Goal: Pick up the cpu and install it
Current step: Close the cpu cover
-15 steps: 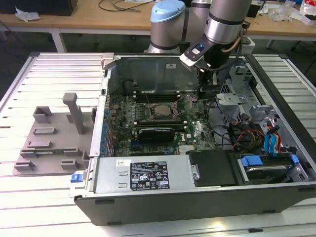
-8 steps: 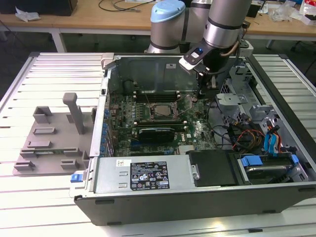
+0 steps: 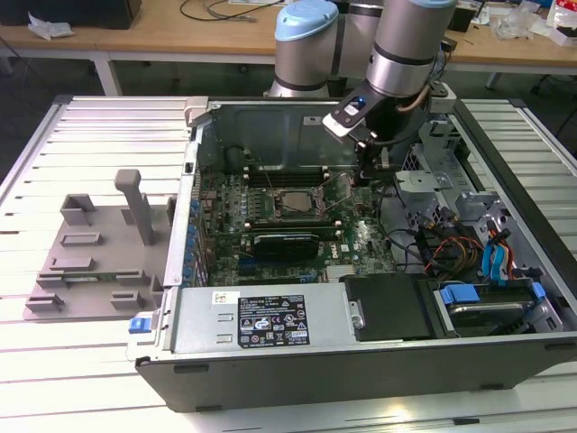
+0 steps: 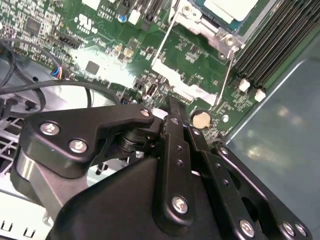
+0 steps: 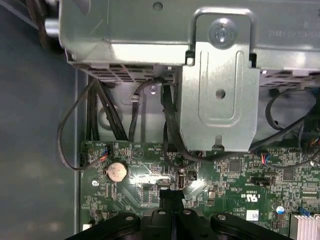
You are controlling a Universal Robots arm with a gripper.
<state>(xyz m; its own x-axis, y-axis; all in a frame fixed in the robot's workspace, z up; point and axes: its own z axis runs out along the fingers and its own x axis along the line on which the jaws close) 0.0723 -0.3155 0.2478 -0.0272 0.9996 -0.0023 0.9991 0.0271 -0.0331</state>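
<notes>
The cpu (image 3: 290, 203) is a flat silver-grey square lying in the socket on the green motherboard (image 3: 356, 244) inside the open computer case. In the second wrist view a corner of the cpu (image 4: 229, 7) shows inside its metal frame, with a thin latch rod (image 4: 226, 75) running beside it. My gripper (image 3: 368, 177) hangs low over the board, off the socket toward the exterior view's right and apart from the chip. Its black fingers (image 4: 170, 112) are pressed together with nothing between them. In the first wrist view the gripper (image 5: 170, 196) hovers by a coin battery (image 5: 116, 171).
A long black card (image 3: 284, 242) lies in front of the socket. Memory slots (image 4: 272, 47), black cables (image 5: 100, 115) and a metal drive bracket (image 5: 217, 100) crowd the board's edge. The power supply (image 3: 261, 320) sits at the case front. A grey fixture (image 3: 99, 248) stands outside the case on the exterior view's left.
</notes>
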